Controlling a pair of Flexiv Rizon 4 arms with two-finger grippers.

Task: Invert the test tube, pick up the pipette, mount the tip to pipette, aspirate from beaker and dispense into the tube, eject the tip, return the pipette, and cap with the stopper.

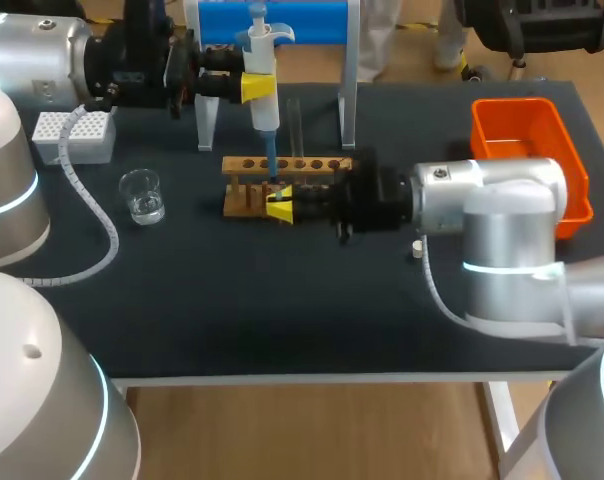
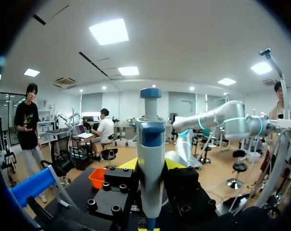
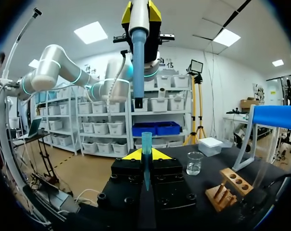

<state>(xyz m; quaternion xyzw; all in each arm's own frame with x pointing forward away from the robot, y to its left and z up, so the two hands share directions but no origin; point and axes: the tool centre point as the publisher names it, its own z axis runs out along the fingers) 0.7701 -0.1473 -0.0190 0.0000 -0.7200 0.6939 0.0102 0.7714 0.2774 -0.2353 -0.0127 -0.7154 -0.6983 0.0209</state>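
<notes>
the pipette (image 1: 263, 75) i hold is smooth, glossy plastic; the tip (image 3: 146, 144) is translucent plastic; the rack (image 1: 282, 166) is bare matt wood; the beaker (image 1: 142, 195) is clear glass; the table (image 1: 282, 300) cover is dark and matt

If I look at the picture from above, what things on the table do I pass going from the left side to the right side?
white tip box → glass beaker → wooden tube rack → small white stopper → orange bin
</notes>
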